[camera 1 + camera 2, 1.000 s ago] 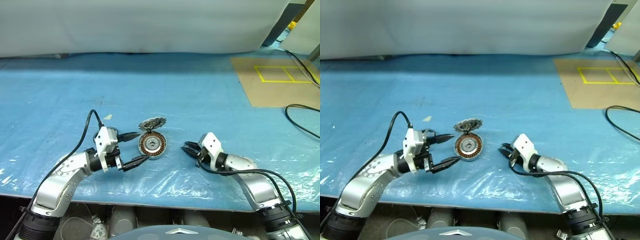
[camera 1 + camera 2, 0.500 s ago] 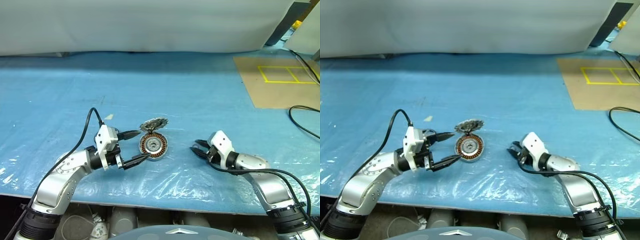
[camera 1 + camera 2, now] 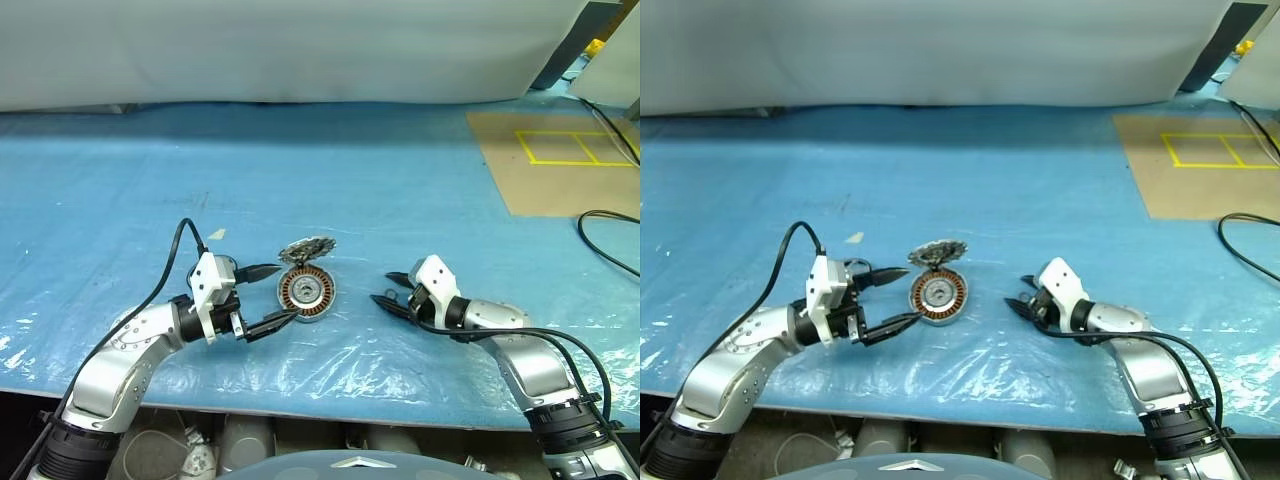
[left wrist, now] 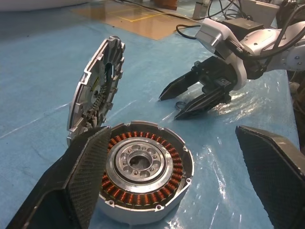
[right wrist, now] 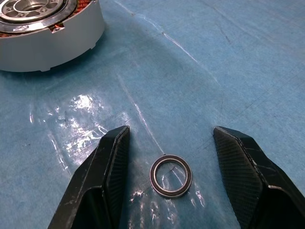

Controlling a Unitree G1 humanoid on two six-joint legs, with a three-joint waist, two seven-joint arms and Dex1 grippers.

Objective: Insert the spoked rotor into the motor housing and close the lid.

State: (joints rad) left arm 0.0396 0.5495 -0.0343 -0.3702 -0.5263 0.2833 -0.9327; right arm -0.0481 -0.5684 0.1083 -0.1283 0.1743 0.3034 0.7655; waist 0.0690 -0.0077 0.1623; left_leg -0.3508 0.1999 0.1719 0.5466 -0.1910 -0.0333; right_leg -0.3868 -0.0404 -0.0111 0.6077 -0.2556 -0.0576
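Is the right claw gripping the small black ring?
No. The ring lies flat on the blue sheet between the open fingers of the right claw, touching neither.

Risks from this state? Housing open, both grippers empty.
1. The spoked rotor stands on edge, leaning against the motor housing. A nudge from the open left gripper beside the housing could topple it.
2. A small black ring lies on the plastic sheet between the open right gripper's fingers; closing there could nudge it away.
3. The wrinkled sheet may let the housing slide when pushed.
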